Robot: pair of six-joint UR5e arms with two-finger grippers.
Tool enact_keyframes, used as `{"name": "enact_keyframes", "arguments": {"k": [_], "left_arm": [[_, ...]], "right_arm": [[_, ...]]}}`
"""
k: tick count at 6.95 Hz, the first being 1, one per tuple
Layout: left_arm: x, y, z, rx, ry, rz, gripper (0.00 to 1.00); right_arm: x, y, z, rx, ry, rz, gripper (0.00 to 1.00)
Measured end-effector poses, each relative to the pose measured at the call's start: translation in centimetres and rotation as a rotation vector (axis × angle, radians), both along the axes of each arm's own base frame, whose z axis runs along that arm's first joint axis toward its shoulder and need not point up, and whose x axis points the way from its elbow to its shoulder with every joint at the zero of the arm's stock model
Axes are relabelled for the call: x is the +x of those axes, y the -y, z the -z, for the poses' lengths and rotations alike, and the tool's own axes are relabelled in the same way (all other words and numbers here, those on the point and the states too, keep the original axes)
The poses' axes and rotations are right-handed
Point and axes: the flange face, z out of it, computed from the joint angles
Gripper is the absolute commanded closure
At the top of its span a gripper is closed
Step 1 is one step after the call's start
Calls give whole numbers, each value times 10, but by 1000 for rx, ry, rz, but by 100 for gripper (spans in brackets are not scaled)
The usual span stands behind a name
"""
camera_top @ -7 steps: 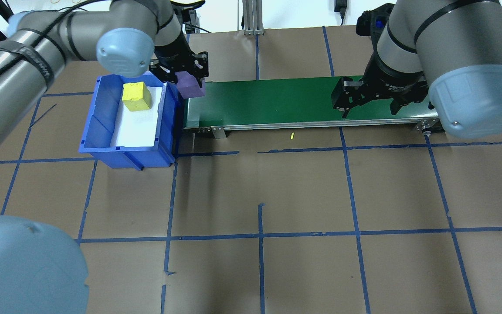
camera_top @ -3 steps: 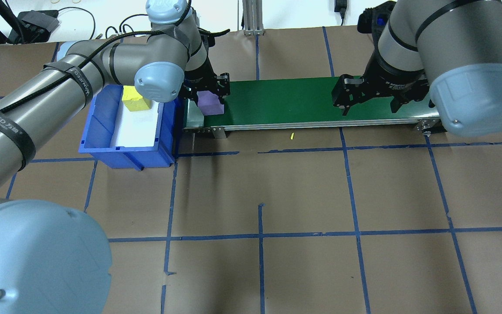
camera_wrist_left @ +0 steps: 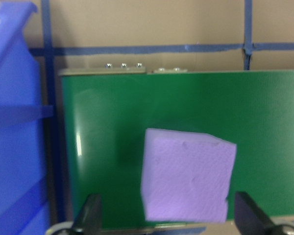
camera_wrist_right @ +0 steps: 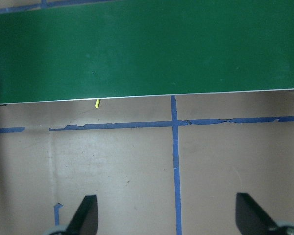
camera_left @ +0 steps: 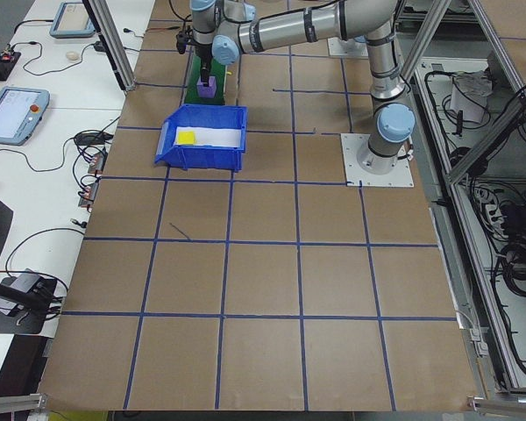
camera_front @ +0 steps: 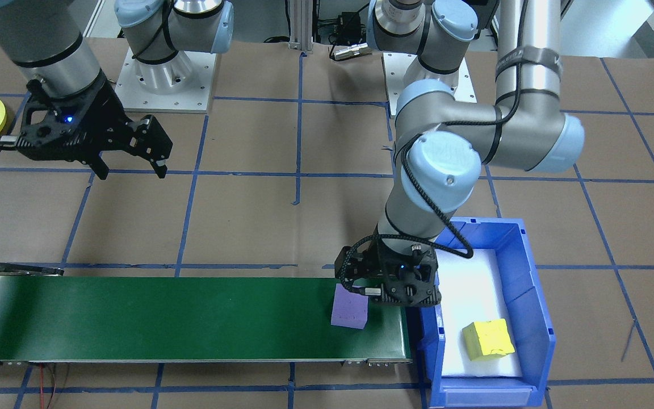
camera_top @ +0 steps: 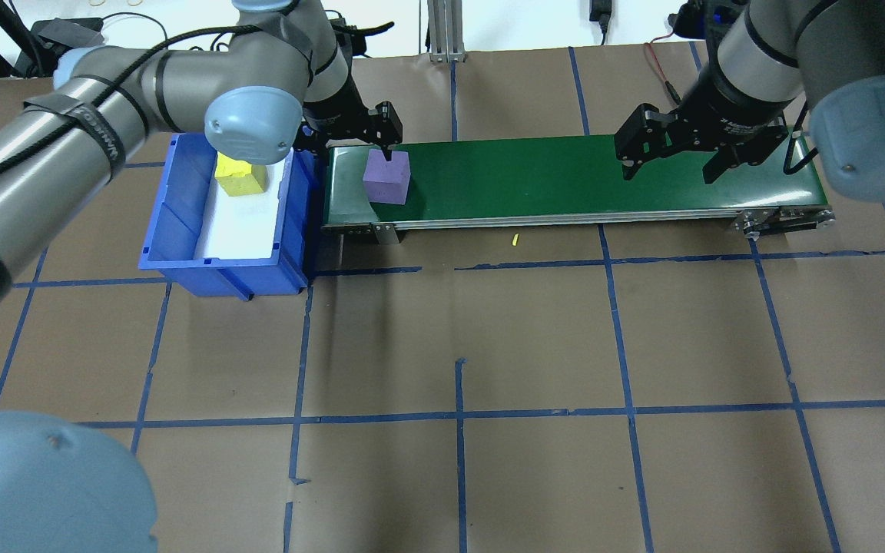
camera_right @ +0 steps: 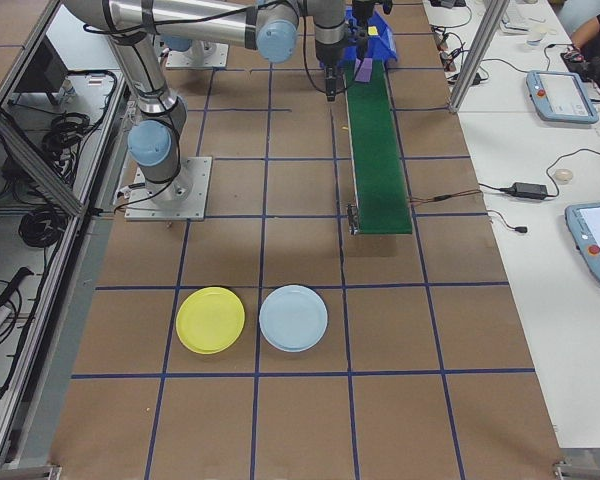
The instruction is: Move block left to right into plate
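Brown paper gridded with blue tape covers the surface (camera_top: pixel 488 346), and a green conveyor belt (camera_top: pixel 550 180) lies across its far side. A purple foam block (camera_top: pixel 386 177) sits on the belt near the end that meets a blue bin (camera_top: pixel 181 253); inside the bin, on a white liner, lies a yellow block (camera_top: pixel 241 173). The left end effector (camera_top: pixel 350 142) hangs just above the purple block with its fingers spread wide, holding nothing; in the left wrist view the block lies between the two fingertips (camera_wrist_left: pixel 90 215) without touching either. The right end effector (camera_top: pixel 669 157) hovers over the paper beside the belt's middle, fingers likewise wide apart and empty. A yellow plate (camera_right: pixel 211 320) and a light blue plate (camera_right: pixel 293 317) rest side by side on the surface, well apart from the belt's end.
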Motion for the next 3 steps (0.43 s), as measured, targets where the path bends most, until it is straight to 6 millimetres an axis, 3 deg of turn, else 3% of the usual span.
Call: {"name": "enact_keyframes", "arguments": {"k": [1,3], "left_arm": [[45,6,-9,9,26,-26,0],[128,24,3,35,46,-79,0]], "right_arm": [[-5,20,16,-19,21,9,0],[-2,46,36,-45,84,1,0]]}}
